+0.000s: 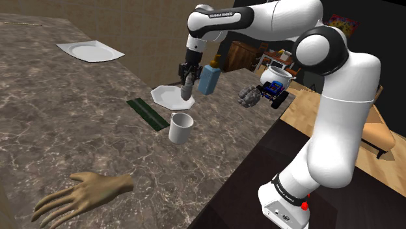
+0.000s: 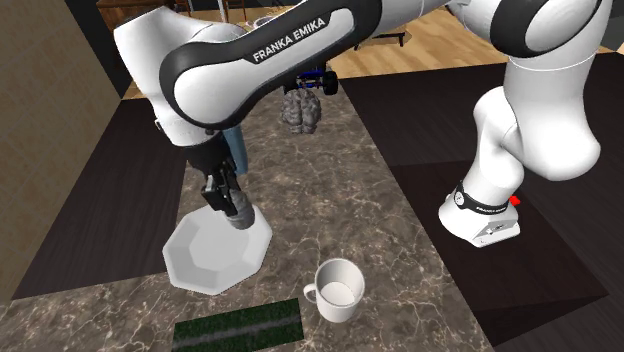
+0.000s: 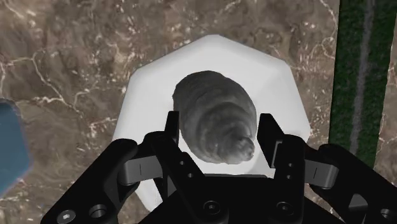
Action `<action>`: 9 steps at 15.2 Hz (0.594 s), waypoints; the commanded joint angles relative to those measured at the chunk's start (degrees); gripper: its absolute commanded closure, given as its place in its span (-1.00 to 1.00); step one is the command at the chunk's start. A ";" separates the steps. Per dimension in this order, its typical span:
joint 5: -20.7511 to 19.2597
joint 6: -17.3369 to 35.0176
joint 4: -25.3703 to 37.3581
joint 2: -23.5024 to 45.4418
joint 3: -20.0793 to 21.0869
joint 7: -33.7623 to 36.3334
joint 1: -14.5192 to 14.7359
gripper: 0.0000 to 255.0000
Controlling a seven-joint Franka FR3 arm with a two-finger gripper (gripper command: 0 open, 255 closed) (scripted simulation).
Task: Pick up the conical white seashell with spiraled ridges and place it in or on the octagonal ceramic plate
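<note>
Plate, white, octagonal, on marbled counter; rim bare all round. Shell, grey, ridged, grasped in hand, over plate's middle. Second exterior view: green strip at plate's 6 o'clock, mug at 4 o'clock, both apart.

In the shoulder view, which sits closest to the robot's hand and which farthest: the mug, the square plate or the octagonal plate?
1. The octagonal plate: right beneath the hand, which holds the shell over it.
2. The mug: a little beyond that plate, toward the camera.
3. The square plate: far off at the view's upper left.
</note>
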 commanded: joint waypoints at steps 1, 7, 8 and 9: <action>0.51 -2.88 8.37 5.39 0.43 0.94 -0.15 1.00; 1.16 -5.12 19.39 14.04 1.14 2.14 -0.44 1.00; 1.20 -4.45 18.86 14.19 1.15 2.04 -0.41 1.00; 1.24 -3.81 18.40 14.37 1.17 1.95 -0.39 1.00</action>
